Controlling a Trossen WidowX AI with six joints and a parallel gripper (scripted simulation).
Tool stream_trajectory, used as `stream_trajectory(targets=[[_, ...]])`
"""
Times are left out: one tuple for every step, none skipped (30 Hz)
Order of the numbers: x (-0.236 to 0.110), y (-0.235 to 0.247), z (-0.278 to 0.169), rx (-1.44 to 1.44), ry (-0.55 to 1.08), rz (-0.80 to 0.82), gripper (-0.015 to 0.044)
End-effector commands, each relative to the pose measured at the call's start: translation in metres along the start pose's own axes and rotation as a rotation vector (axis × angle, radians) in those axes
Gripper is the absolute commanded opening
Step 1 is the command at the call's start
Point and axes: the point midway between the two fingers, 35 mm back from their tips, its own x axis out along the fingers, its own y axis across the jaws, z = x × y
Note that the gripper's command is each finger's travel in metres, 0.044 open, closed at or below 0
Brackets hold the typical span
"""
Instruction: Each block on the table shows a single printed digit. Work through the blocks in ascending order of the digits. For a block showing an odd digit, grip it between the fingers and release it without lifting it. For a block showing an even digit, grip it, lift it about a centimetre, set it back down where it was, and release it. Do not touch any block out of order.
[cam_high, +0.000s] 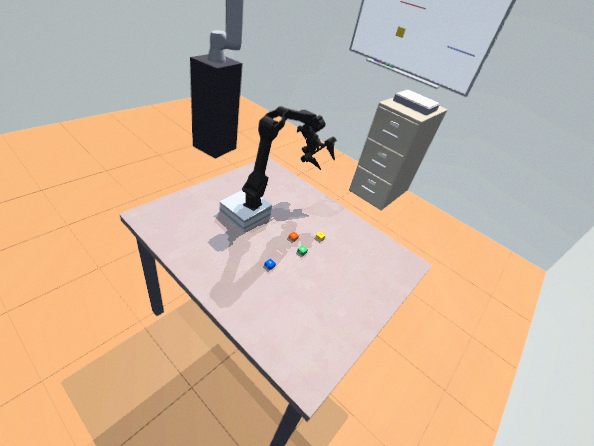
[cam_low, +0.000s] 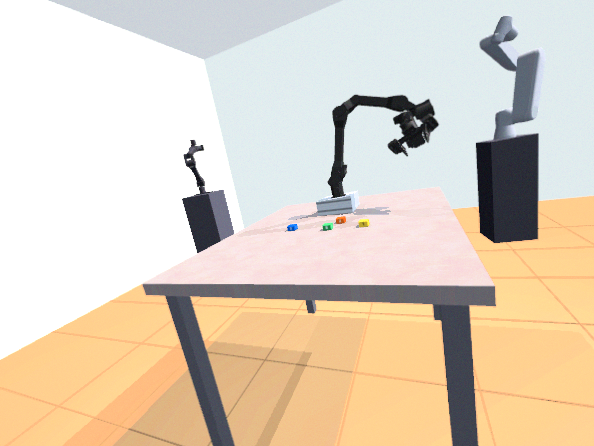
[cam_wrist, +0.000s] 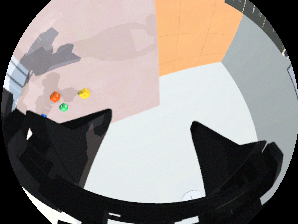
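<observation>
Four small blocks lie on the pinkish table (cam_high: 310, 320) (cam_low: 380, 260): an orange block (cam_high: 293, 236) (cam_low: 340, 219) (cam_wrist: 55, 96), a yellow block (cam_high: 320, 236) (cam_low: 364, 223) (cam_wrist: 84, 94), a green block (cam_high: 302, 250) (cam_low: 327, 226) (cam_wrist: 64, 107) and a blue block (cam_high: 270, 264) (cam_low: 292, 227). Their digits are too small to read. My gripper (cam_high: 320, 154) (cam_low: 406, 145) (cam_wrist: 153, 119) is open and empty, high in the air above the table's far side, well away from the blocks.
The arm's grey base (cam_high: 246, 212) (cam_low: 338, 202) stands at the back of the table. A filing cabinet (cam_high: 395, 150), a dark pedestal with a grey arm (cam_high: 216, 107) (cam_low: 507, 185) and another pedestal with a small arm (cam_low: 207, 217) stand on the floor around the table.
</observation>
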Motion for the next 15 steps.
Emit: stream_trajectory(targets=[[0.040, 0.015, -0.043, 0.188, 0.015, 0.136, 0.0400], [0.051, 0.021, -0.055, 0.240, 0.021, 0.172, 0.0400], [0.061, 0.027, -0.066, 0.291, 0.027, 0.207, 0.0400], [0.071, 0.033, -0.077, 0.344, 0.034, 0.242, 0.0400], [0.080, 0.040, -0.088, 0.397, 0.041, 0.276, 0.0400], [0.088, 0.048, -0.099, 0.451, 0.048, 0.309, 0.0400], [0.097, 0.056, -0.110, 0.505, 0.056, 0.342, 0.0400], [0.104, 0.064, -0.121, 0.560, 0.064, 0.375, 0.0400], [0.112, 0.073, -0.132, 0.615, 0.073, 0.407, 0.0400], [0.118, 0.083, -0.142, 0.670, 0.082, 0.438, 0.0400], [0.125, 0.093, -0.152, 0.727, 0.091, 0.469, 0.0400], [0.130, 0.103, -0.162, 0.783, 0.101, 0.500, 0.0400], [0.135, 0.113, -0.172, 0.841, 0.111, 0.529, 0.0400], [0.140, 0.124, -0.181, 0.898, 0.121, 0.558, 0.0400], [0.144, 0.136, -0.191, 0.956, 0.132, 0.587, 0.0400]])
